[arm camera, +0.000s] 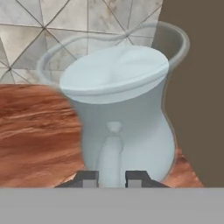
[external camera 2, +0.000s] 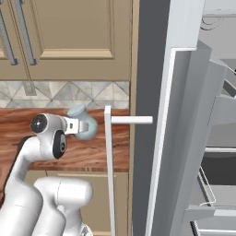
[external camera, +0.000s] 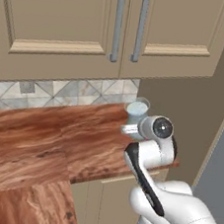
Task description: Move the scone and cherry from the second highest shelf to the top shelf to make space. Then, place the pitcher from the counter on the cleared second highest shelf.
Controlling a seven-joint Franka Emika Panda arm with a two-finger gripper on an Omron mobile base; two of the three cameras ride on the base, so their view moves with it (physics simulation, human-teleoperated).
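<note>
The pale blue-grey glossy pitcher point(arm camera: 124, 127) with its bulbous body and flared rim is held in my gripper point(arm camera: 111, 178), over the reddish-brown wood-grain counter point(external camera: 46, 140) and close to its back edge. My two dark fingers are drawn nearly together on the pitcher's handle. Behind the pitcher runs the grey patterned tile backsplash point(arm camera: 52, 35); beside it rises a plain brown side panel point(arm camera: 197, 109). Beige panelled cabinets point(external camera: 60, 23) hang above.
</note>
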